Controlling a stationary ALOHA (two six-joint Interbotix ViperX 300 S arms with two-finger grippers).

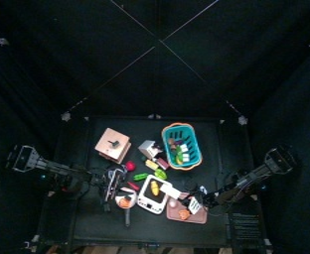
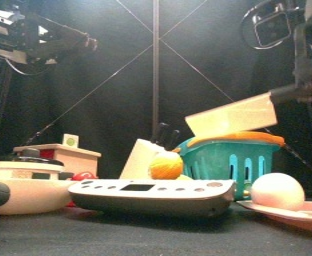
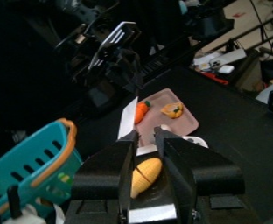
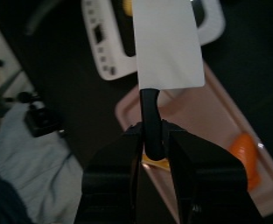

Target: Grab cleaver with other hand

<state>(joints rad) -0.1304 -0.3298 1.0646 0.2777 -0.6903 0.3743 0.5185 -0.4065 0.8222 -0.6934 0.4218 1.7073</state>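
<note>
Right gripper [image 4: 154, 131]: jaws pinched on the dark handle of the cleaver [image 4: 168, 44]. Blade is pale, broad, and points away from the wrist. Cleaver is held in the air, clear of the tabletop [image 2: 145, 235]; front view shows the blade [image 2: 232, 115] tilted, above the teal basket [image 2: 232, 160].

Under the blade in the right wrist view: white scale [image 4: 104, 39] and pink tray [image 4: 209, 131] carrying an orange piece [image 4: 247, 157].

Left gripper [image 3: 145, 144]: jaws part open, nothing seen between them. It hangs left of the yellow corn [image 3: 147, 173], with the basket [image 3: 39, 162] to one side and the tray [image 3: 168, 105] beyond. Right arm [image 3: 109, 52] shows behind the tray.

Front view, on the tabletop: scale [image 2: 152, 195] nearest, egg [image 2: 276, 190] on the tray [image 2: 299, 213], yellow corn on the scale, white bowl [image 2: 32, 190] far left.
</note>
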